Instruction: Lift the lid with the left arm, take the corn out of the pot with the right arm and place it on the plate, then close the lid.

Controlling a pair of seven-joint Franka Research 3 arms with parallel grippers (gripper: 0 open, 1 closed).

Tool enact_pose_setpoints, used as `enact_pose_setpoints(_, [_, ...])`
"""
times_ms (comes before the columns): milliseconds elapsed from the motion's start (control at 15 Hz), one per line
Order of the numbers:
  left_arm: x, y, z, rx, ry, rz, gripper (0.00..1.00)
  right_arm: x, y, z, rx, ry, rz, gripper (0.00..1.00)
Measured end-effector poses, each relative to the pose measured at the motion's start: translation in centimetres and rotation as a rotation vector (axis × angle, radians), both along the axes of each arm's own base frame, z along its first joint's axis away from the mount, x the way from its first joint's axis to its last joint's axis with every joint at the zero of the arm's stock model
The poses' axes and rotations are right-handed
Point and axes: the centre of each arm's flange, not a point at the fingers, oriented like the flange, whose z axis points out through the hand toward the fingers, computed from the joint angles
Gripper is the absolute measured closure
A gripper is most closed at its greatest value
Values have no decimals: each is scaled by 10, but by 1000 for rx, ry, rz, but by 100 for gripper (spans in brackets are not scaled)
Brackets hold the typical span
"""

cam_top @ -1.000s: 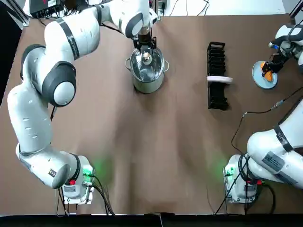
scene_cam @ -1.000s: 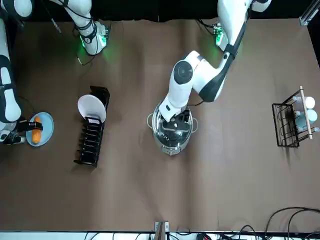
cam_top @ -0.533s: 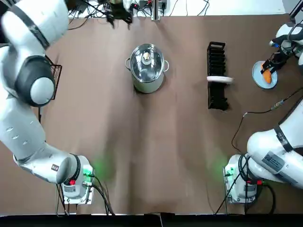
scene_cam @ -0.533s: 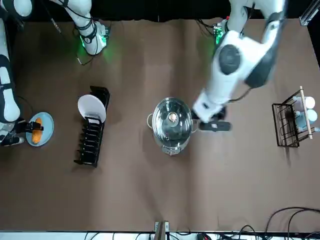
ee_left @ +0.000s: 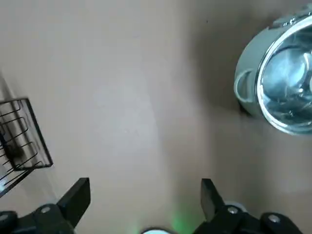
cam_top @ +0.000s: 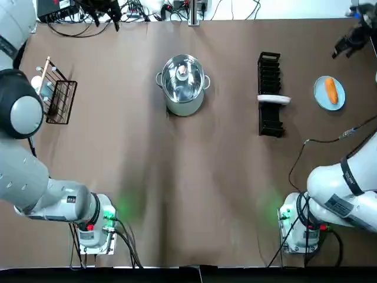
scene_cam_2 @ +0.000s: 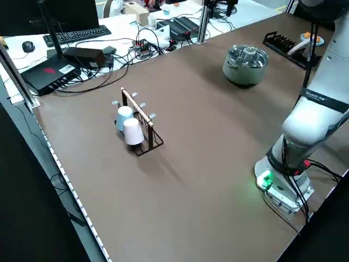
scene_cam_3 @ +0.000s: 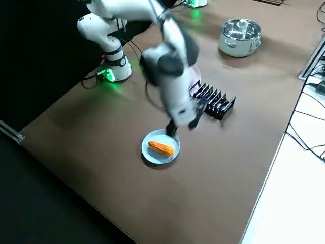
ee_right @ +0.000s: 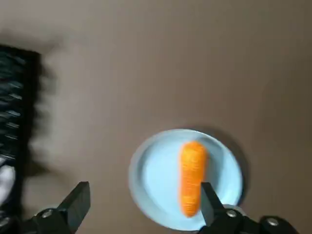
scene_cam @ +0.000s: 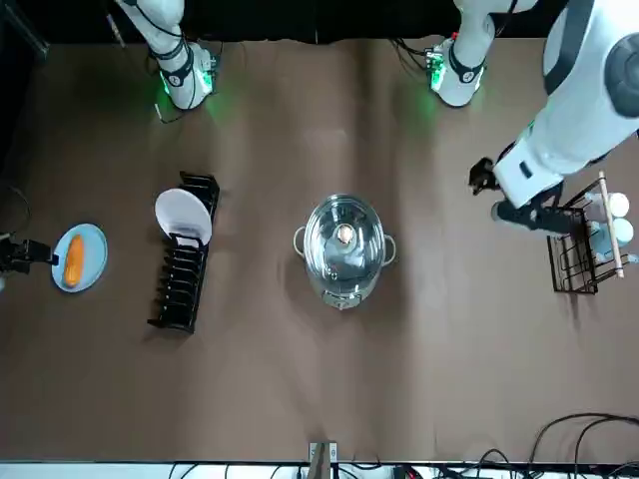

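Note:
The steel pot (cam_top: 182,88) stands at mid-table with its glass lid (cam_top: 182,76) on it, knob up. The corn (cam_top: 331,91) lies on the blue plate (cam_top: 321,97) at the robot's right. My left gripper (ee_left: 144,195) is open and empty, high between the pot (ee_left: 278,92) and the cup rack. My right gripper (ee_right: 143,197) is open and empty too, raised above the plate (ee_right: 151,175) with the corn (ee_right: 191,176) below it. In the top view the right gripper (cam_top: 347,42) sits beyond the plate near the far edge.
A black dish rack (cam_top: 270,112) holding one white plate (cam_top: 274,99) stands between pot and blue plate. A wire cup rack (cam_top: 56,97) with cups is at the left. Cables and electronics lie past the far edge. Both arm bases stand at the near edge.
My left gripper let go of the lid knob and swung away toward the left, leaving the lid on the pot. My right gripper rose off the corn and drew back from the plate.

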Motion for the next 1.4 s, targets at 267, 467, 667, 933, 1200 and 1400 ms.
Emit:
enact_pose_setpoints(267, [-14,25,17,16,40,15,0,37,141,67,-24,-7,-120,0])
enact_pose_setpoints(467, [-19,31,13,30,89,30,0,34,206,117,2,39,-173,0])
enact_pose_setpoints(667, [-18,43,14,37,94,68,0,20,231,185,31,66,-151,0])
enact_pose_setpoints(933, [-24,76,37,-8,63,127,0,-10,270,268,27,-12,-90,0])
enact_pose_setpoints(1200, [-32,76,51,-13,38,123,0,-53,293,303,23,-34,-83,0])
enact_pose_setpoints(1400, [-32,74,49,-12,38,120,0,-67,305,295,-25,-17,-84,0])
